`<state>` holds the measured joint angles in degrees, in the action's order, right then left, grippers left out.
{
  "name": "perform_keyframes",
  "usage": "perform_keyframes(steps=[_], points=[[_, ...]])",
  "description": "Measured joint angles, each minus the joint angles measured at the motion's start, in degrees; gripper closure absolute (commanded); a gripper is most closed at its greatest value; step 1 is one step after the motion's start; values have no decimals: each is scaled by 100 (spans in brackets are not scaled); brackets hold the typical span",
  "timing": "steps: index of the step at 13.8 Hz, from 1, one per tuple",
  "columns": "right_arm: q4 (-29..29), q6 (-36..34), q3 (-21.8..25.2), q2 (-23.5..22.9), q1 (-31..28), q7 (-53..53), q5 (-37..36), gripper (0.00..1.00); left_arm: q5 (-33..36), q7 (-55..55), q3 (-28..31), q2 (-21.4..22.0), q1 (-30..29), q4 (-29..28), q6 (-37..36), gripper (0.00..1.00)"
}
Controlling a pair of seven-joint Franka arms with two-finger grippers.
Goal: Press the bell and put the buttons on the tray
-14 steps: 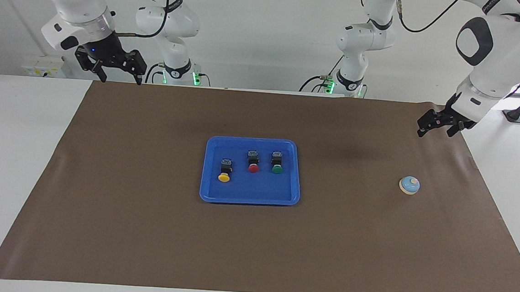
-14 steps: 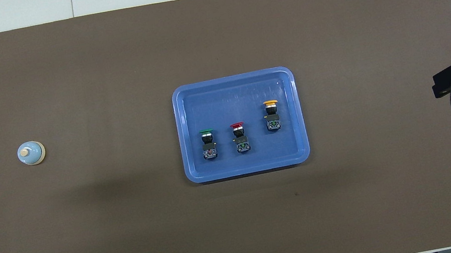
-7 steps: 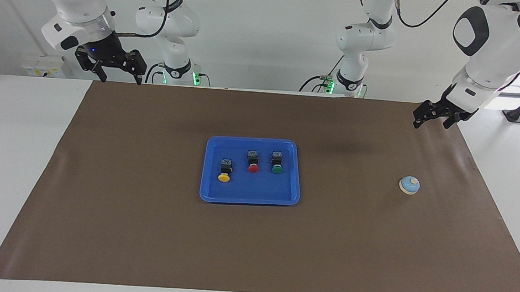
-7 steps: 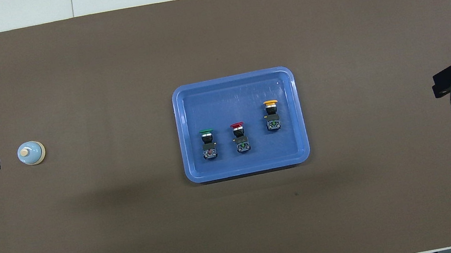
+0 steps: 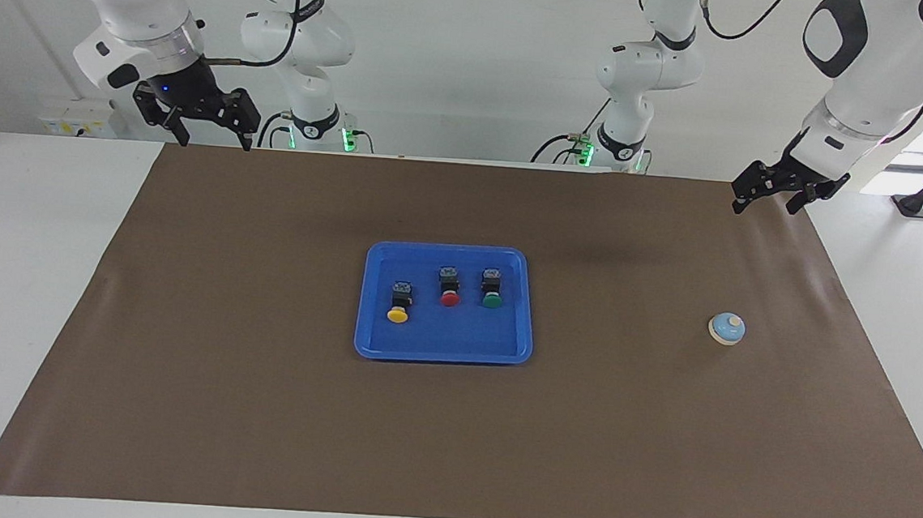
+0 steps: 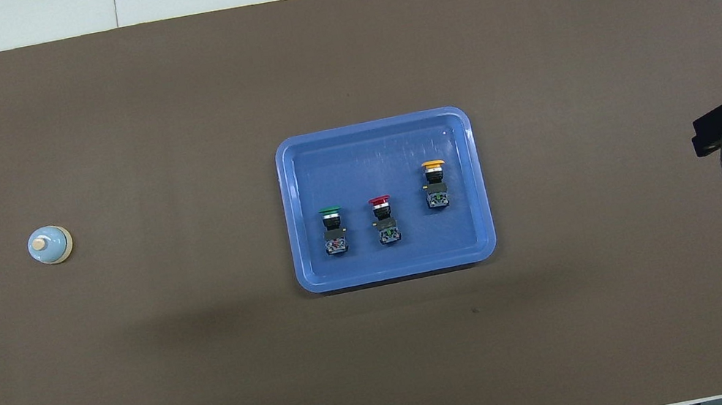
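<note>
On brown mat (image 5: pixel 256 407): lying inside blue tray (image 5: pixel 525 296) at the middle, green (image 5: pixel 492 300), red (image 5: pixel 449 299) and yellow button (image 5: pixel 397 315); sitting toward left arm's end, bell (image 5: pixel 726 329). Hanging released over mat's short ends, empty: left gripper (image 5: pixel 768 196), right gripper (image 5: pixel 212 134).

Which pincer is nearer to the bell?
Left. The left pincer is raised over the mat's edge at the bell's end of the table. The right pincer waits raised at the right arm's end.
</note>
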<state>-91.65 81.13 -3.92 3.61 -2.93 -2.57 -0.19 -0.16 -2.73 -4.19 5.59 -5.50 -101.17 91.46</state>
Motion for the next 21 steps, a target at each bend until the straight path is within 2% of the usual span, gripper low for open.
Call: perform_keyframes(steps=[4, 21], points=[[0, 0, 0, 0, 0, 0, 0, 0, -15, 103, 4, 4, 288, 15, -11, 0], [0, 0, 0, 0, 0, 0, 0, 0, -15, 117, 42, 48, 302, 102, -74, 0]])
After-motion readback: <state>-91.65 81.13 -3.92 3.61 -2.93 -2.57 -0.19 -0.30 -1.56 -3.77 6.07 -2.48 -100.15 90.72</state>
